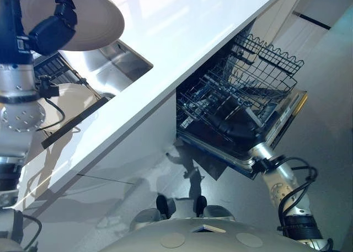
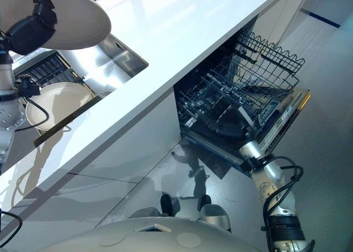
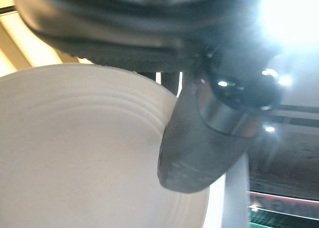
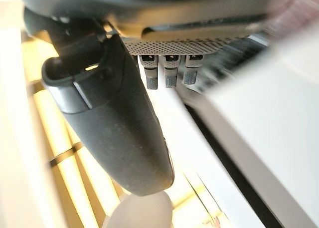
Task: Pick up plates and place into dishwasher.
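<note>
My left hand (image 1: pixel 52 31) is raised at the upper left, over the sink, shut on a cream plate (image 1: pixel 94 20). The left wrist view has its thumb (image 3: pixel 199 148) pressed on the ridged plate (image 3: pixel 75 153). A second cream plate (image 2: pixel 55 103) lies in the sink by a dark drying rack. My right hand (image 1: pixel 237 128) moves above the lower rack (image 1: pixel 212 100) of the open dishwasher. Its thumb (image 4: pixel 119 133) and fingers (image 4: pixel 169 73) show relaxed in the right wrist view, with nothing held.
A long white counter (image 1: pixel 182 37) runs diagonally, with the steel sink (image 1: pixel 118 62) set into it. The dishwasher door (image 1: pixel 289 117) hangs open over the grey floor. An upper wire rack (image 1: pixel 267 56) is pulled out above the lower one.
</note>
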